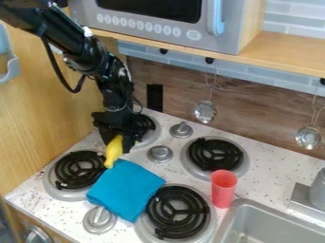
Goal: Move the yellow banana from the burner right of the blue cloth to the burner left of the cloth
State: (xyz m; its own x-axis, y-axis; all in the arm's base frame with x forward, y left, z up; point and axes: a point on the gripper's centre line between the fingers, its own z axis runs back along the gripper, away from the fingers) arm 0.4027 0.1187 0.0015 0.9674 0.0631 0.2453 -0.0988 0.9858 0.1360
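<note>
Near the counter's point(209, 132) left edge sits a black burner point(79, 170), w/ a gray knob point(100, 220) nearer the front edge. Just right of that burner, a yellow thing point(113, 152) slants down, its upper end pinched in the gripper point(119, 138); its lower tip is at the blue cloth's point(126, 190) top corner, can't tell if touching. Cloth lies btwn the left & front burners, partly over the front burner point(178, 212). Farther right, upright red cup point(223, 189), btwn front burner & sink point(242, 208).
</note>
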